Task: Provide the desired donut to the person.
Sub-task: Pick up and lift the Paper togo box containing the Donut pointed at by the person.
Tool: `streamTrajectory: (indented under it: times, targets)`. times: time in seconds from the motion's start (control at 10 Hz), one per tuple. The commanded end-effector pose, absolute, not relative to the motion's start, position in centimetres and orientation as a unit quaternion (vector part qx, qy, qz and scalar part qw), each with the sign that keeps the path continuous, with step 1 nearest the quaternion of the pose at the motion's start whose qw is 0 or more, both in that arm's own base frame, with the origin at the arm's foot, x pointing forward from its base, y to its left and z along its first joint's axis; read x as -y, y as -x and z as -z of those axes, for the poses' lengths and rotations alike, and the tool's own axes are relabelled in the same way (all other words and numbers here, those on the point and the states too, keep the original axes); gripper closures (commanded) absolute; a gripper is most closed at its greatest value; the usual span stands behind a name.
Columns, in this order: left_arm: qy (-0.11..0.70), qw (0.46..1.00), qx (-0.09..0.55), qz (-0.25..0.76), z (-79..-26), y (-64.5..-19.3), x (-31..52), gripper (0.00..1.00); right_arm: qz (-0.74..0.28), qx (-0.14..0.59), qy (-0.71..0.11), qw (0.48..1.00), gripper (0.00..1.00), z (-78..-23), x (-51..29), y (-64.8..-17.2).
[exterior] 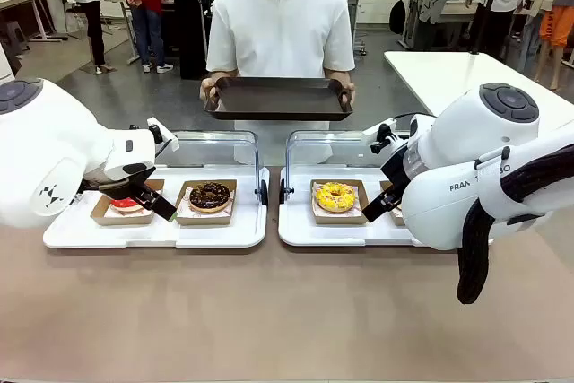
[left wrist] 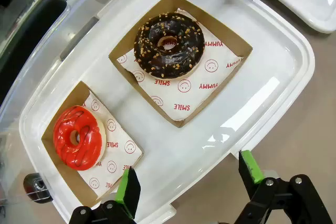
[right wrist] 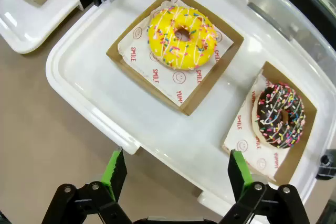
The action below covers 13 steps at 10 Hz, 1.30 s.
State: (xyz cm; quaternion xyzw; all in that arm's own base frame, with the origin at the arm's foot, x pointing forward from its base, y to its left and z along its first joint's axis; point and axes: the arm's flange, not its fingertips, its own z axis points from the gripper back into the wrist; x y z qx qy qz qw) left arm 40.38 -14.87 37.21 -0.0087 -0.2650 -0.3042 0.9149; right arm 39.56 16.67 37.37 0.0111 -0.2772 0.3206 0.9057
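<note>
Four donuts are on offer, and nothing in the person's (exterior: pixel 280 29) stance marks which one is wanted. Both of the person's hands grip a dark tray (exterior: pixel 278 96) held level at the far edge of the counter (exterior: pixel 269 320), and no finger points. The choice of arm therefore turns on which side the donut lies. The red donut (left wrist: pixel 77 136) and the chocolate donut with nut crumbs (left wrist: pixel 169 44) sit in separate cardboard boxes on the left white tray (left wrist: pixel 273 51), within reach of the left end effector (left wrist: pixel 189 179). The yellow donut (right wrist: pixel 181 36) and the chocolate donut with coloured sprinkles (right wrist: pixel 279 115) sit the same way on the right white tray (right wrist: pixel 79 72), under the right end effector (right wrist: pixel 173 174). The donuts are round and have no long axis; only their square boxes do, and these lie cornerwise to each wrist's fingers. The left end effector hangs released, fingers spread, above the near rim of its tray. One pad sits just beside the corner of the red donut's box, and the nut-crumb donut is farther ahead. The right end effector is likewise released and spread, tilted down over its tray's near rim, roughly between its two boxes, and touches neither. Either arm would probably need to move forward and down, with a slight wrist turn to square its fingers to a box.
</note>
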Motion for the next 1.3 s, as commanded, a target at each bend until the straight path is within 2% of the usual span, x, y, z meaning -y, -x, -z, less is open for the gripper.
streamTrajectory:
  times: [0.0, 1.2]
  targets:
    - [0.009, 0.915, 0.265, 0.304, -37.2, -40.38, 14.87, 0.0, -0.321, 0.277, -0.011, 0.906, 0.0, -37.37, -16.68, -39.56]
    - [0.009, 0.915, 0.265, 0.304, -37.2, -40.38, 14.87, 0.0, -0.321, 0.277, -0.011, 0.906, 0.0, -37.37, -16.68, -39.56]
